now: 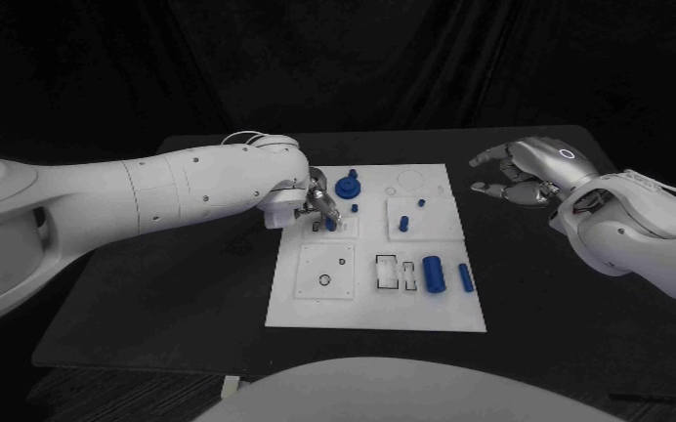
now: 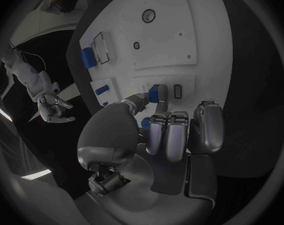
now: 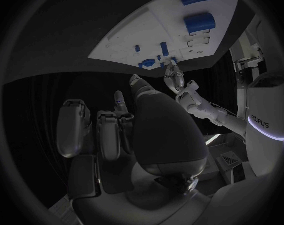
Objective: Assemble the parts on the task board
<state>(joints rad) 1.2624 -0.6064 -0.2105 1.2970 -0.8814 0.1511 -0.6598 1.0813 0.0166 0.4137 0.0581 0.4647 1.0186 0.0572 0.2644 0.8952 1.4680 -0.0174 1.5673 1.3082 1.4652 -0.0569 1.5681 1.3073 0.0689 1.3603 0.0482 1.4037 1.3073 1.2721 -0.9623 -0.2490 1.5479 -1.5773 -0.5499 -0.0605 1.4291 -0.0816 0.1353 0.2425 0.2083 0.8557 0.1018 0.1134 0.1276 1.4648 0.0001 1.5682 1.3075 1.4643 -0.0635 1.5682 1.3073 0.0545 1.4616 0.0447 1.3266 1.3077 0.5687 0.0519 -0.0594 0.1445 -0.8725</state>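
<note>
One small blue part (image 2: pixel 158 92) is pinched in the left hand (image 1: pixel 313 202) fingers over the task board (image 1: pixel 378 319); a tilt could jam it. Right hand (image 1: pixel 528 173) hovers apart, fingers spread, holding nothing.

Blue parts (image 1: pixel 434 273) on white task board (image 1: pixel 353 310), black table (image 1: pixel 184 285)

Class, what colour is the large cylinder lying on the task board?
Blue; the large cylinder shows best in the head view.

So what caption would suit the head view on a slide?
Left hand pinches a small blue part over the white task board; right hand hovers open beside it.
</note>
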